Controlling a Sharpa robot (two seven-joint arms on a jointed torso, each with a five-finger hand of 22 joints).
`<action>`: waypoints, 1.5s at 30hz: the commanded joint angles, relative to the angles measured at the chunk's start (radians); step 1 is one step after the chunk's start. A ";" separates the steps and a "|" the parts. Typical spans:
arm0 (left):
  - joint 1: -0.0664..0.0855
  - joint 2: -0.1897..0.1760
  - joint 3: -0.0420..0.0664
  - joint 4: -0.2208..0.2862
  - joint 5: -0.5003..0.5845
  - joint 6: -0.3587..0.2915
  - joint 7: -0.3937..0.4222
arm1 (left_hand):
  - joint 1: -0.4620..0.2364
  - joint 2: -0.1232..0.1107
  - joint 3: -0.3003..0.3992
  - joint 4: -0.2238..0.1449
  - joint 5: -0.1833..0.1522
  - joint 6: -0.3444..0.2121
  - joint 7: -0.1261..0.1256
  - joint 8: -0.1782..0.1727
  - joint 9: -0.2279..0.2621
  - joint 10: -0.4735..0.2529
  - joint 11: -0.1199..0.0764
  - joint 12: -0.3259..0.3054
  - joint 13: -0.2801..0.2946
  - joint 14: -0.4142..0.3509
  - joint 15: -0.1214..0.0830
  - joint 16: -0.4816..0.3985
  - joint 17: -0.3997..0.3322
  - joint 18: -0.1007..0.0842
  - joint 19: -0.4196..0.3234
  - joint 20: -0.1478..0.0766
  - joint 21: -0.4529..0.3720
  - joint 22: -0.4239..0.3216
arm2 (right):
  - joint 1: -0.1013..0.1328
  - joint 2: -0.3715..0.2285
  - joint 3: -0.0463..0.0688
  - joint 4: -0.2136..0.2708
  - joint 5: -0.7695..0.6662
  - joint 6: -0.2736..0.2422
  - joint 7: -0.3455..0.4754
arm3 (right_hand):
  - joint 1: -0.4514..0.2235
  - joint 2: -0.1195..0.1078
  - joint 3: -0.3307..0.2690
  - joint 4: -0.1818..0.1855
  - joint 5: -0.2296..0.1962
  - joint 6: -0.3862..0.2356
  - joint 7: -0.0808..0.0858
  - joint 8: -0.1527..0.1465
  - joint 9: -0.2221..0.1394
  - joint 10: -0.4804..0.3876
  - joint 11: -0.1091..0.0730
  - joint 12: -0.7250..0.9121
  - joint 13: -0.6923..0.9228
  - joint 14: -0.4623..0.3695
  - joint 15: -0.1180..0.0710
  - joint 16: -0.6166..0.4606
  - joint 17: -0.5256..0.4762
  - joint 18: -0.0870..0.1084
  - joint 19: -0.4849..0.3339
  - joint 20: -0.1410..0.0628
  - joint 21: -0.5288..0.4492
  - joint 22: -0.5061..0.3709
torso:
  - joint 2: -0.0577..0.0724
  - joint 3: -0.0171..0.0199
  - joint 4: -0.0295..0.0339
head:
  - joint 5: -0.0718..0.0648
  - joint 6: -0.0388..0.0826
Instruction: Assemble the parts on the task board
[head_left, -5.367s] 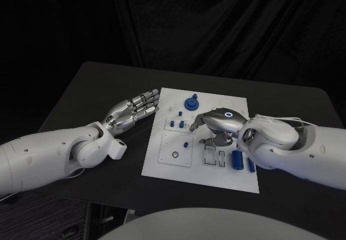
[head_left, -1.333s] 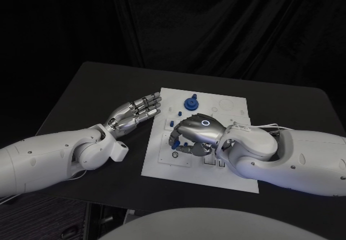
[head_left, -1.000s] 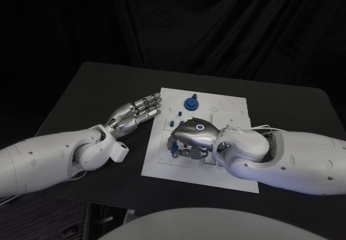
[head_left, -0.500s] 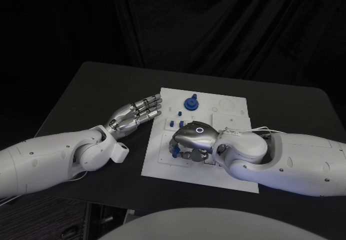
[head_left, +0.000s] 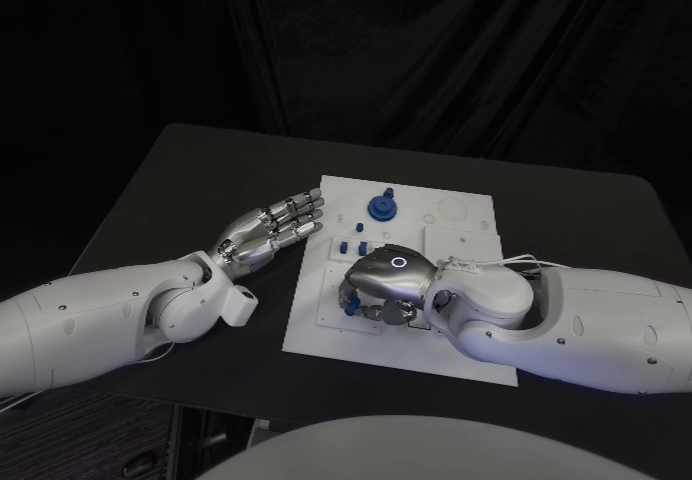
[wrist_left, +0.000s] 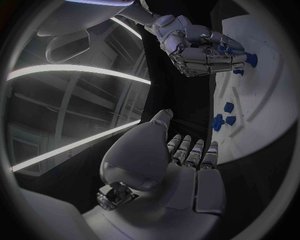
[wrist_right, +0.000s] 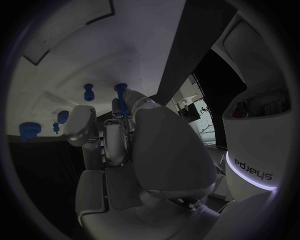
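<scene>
The white task board lies in the middle of the black table. My right hand is curled down over the board's near-left section. Its fingertips hold a small blue part against the board, and a second blue peg stands beside it. From the left wrist view, the right hand shows bent fingers with blue pieces at their tips. My left hand hovers flat and open just off the board's left edge, holding nothing. A blue knob stands at the board's far end.
Small blue pieces stand between the knob and my right hand. My right forearm lies across the board's near-right part and hides what is under it. Bare black table stretches left of the board.
My right hand has moved from the board's middle to its near-left section. Over the last half second it barely shifted. The left hand stayed still.
</scene>
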 joint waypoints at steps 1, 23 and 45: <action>-0.002 0.001 0.001 0.000 0.002 0.015 0.048 | 0.003 0.010 0.006 0.001 0.004 0.004 0.004 0.006 0.001 -0.004 0.000 0.003 0.000 0.000 0.007 0.003 0.001 0.004 -0.004 0.003 -0.003 0.001 | -0.003 0.000 0.000 0.001 -0.010 0.011 -0.004 | 0.000 -0.009 0.003 -0.002 0.007 -0.008 -0.001 -0.004 0.000 0.053 -0.043 0.006 0.002 0.008 0.002 -0.004 -0.002 -0.003 -0.001 -0.001 -0.006 0.134 | 0.000 -0.0008 0.0002 | 0.001 0.000; -0.005 0.005 0.001 -0.003 0.002 0.019 0.042 | 0.003 0.014 0.011 0.000 0.005 0.007 0.010 0.006 0.001 -0.005 -0.002 0.003 0.000 -0.001 0.008 0.003 0.001 0.003 -0.004 0.003 -0.003 0.001 | -0.026 0.011 0.000 -0.016 -0.010 0.020 0.004 | -0.100 -0.056 -0.059 0.034 -0.126 -0.242 -0.037 -0.152 -0.059 -0.232 0.025 -0.077 -0.001 -0.049 0.054 -0.056 -0.069 0.019 -0.074 0.048 -0.143 0.100 | 0.000 -0.0005 0.0003 | -0.006 0.000; -0.006 -0.012 0.001 0.004 0.002 0.009 0.040 | 0.003 0.015 0.016 -0.001 0.006 0.014 0.019 0.007 0.002 -0.007 -0.008 0.001 -0.001 -0.002 0.009 0.003 0.001 0.002 -0.004 0.003 -0.004 0.000 | 0.045 -0.217 0.012 0.104 0.147 -0.224 0.058 | -0.040 -0.068 -0.141 0.118 -0.128 -0.274 -0.043 -0.150 -0.089 -0.426 0.039 0.065 0.046 -0.079 0.053 -0.059 -0.088 0.027 -0.101 0.049 -0.206 0.092 | -0.001 -0.0007 -0.0005 | -0.018 0.000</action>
